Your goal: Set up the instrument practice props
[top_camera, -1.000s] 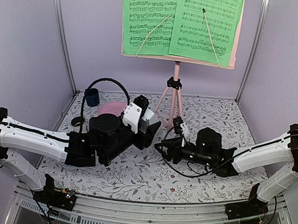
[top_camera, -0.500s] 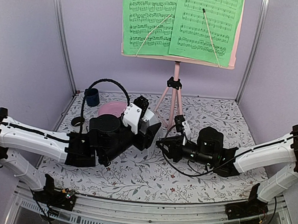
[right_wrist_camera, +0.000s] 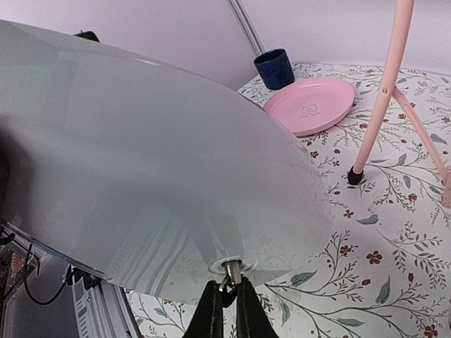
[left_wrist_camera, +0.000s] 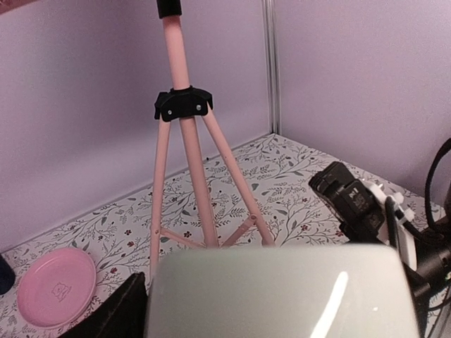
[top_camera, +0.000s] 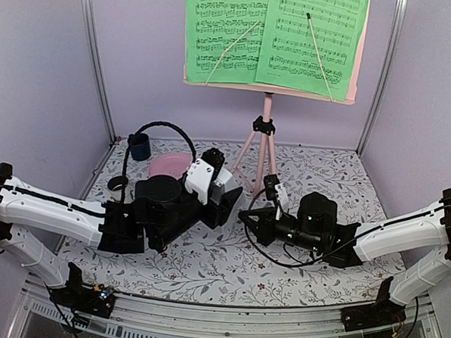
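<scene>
Metronome: one metronome (left_wrist_camera: pixel 275 292), white, smooth and shiny, with slanted sides. One little metal pin (right_wrist_camera: pixel 230 270) sticks out at its bottom edge.
Where it is: held up above the table, between the two arms, in front of the stand's legs.
Left gripper (top_camera: pixel 222 201): fingers spread wide around the metronome, holding it.
Right gripper (right_wrist_camera: pixel 225 310): two thin dark fingers pressed together, pinching the metal pin.
Music stand (top_camera: pixel 266 133): one, pink, with a thin round pole, three legs and a black joint. It stands at the back.
Pages (top_camera: pixel 274 35): two green paper sheets with black notes, side by side on the stand, with two thin wires across them.
Plate (left_wrist_camera: pixel 55 285): one, pink, round, lying flat to the left of the stand.
Cup (right_wrist_camera: pixel 275 68): one, dark blue, near the plate.
Table (top_camera: pixel 323 174): covered with small leaves and flowers.
</scene>
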Robot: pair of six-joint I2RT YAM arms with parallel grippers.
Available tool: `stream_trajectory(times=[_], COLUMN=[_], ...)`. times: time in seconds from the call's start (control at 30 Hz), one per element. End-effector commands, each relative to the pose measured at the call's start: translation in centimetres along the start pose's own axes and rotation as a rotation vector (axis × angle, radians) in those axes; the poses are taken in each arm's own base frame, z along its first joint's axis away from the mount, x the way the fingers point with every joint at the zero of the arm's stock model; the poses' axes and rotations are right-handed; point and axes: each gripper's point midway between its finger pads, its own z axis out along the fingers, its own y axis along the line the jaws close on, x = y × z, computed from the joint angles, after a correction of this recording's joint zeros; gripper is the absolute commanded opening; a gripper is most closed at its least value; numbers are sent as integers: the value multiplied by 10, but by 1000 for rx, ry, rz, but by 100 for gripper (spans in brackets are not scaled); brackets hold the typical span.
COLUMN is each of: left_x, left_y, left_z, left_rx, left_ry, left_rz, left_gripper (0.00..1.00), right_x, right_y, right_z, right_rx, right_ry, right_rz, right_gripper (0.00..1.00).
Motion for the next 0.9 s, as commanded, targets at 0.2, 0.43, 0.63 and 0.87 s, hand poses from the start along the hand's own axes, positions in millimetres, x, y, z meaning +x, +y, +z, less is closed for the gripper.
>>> stream_trajectory(times=[0.2, 0.43, 0.63, 0.87], left_x=[-58, -61, -67, -75], left_y=[-4, -19, -28, -37], left_z=[-32, -46, -65, -86], left_rx=[128, 235, 288, 340], left_ry=[-237, -303, -395, -483], left_rz=[-73, -2, 77, 146], left_gripper=[6, 4, 3, 3], right_x=[-28, -46, -56, -66], right_y=[15, 22, 27, 24], right_z=[-11, -22, -32, -41], right_rx=[-74, -149, -222, -282], right_ry=[-77, -123, -174, -230], right_rz=[65, 157, 266, 368], right_gripper=[0, 0, 0, 0])
